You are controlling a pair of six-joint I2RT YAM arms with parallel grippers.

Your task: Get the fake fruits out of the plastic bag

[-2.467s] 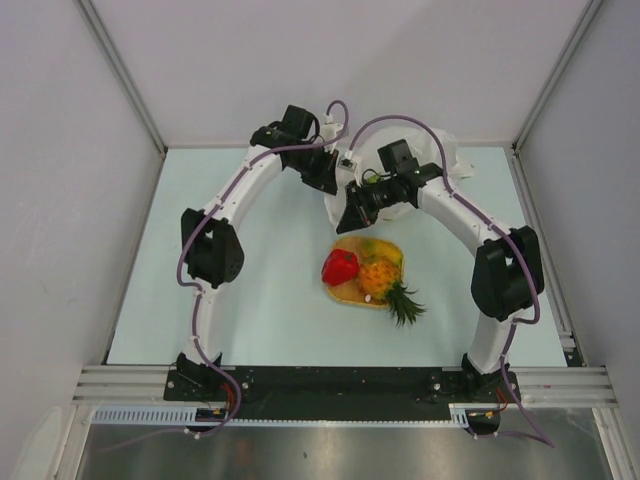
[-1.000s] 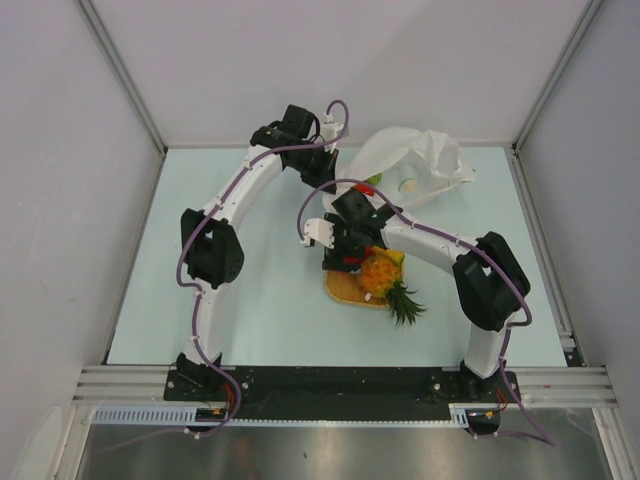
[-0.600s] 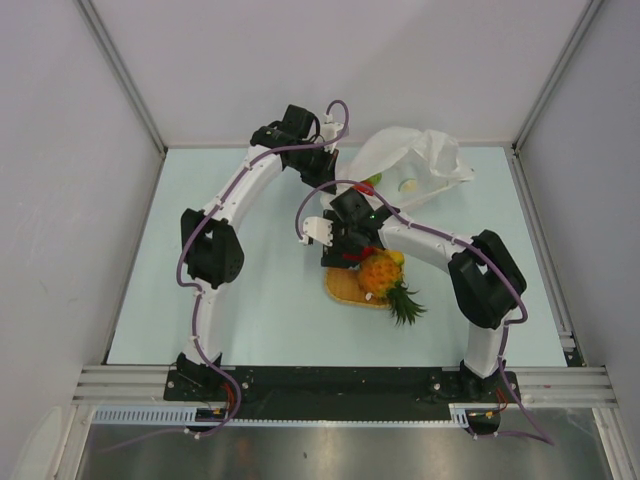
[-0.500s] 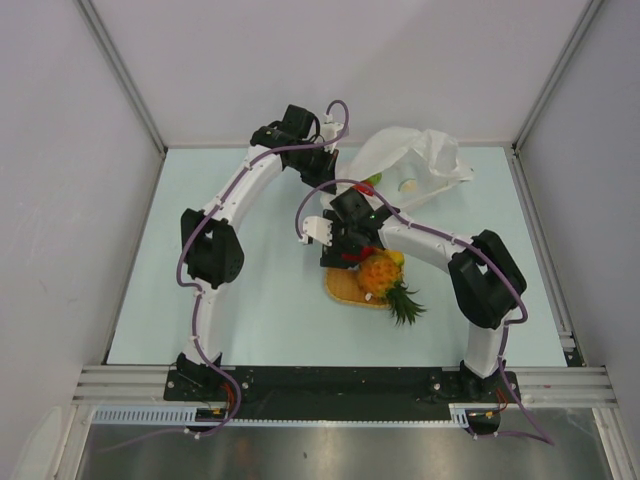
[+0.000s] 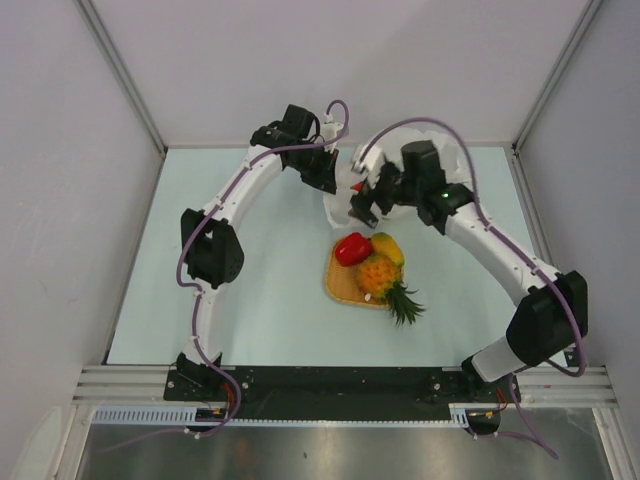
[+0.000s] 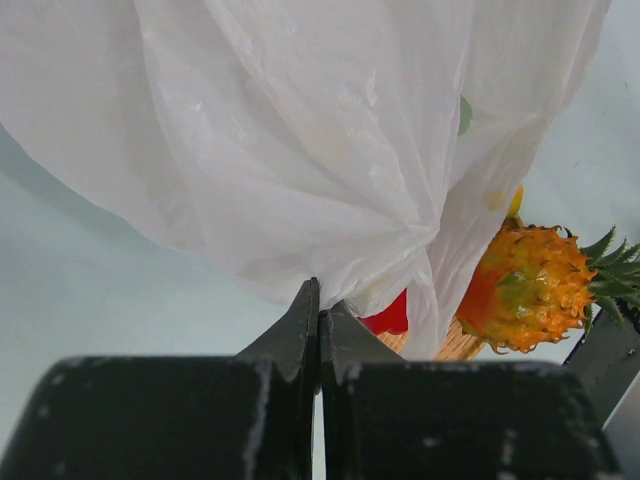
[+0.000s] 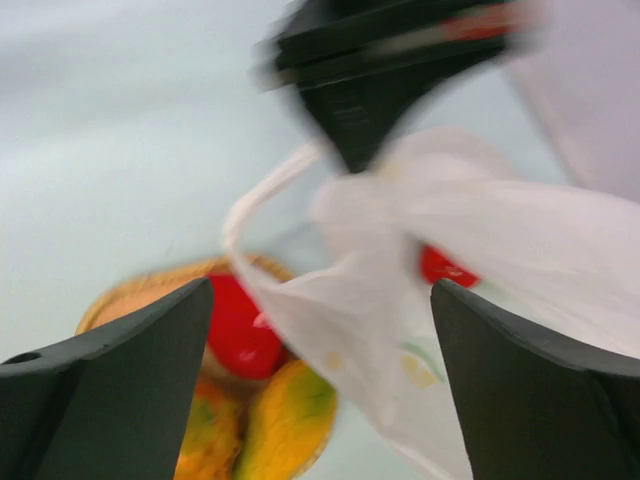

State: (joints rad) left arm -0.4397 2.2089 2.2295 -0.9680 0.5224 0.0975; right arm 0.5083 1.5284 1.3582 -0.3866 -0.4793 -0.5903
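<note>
**A:** What's on the tray [image 5: 340, 292], and what's in the plastic bag [image 6: 300, 130]?

**B:** Tray, left to right: red piece [image 5: 352, 248], mango [image 5: 388, 247], and the pineapple [image 5: 383, 277] nearer the arm bases. The bag's on the desk [image 5: 250, 300] behind the tray. Left jaws are pinched together on its plastic. Right jaws are wide apart and holding nothing.

**A:** Anything only one cam shows?

**B:** The blurry right wrist view shows another red piece [image 7: 445, 268] inside the bag.

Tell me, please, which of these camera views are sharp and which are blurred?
Right wrist view: motion-blurred throughout, the plastic bag and red fruit smeared. Left wrist view: crisp on the pineapple. Top external view: sharp except for the blurred right gripper and forearm, evenly lit, only soft shadows.
</note>
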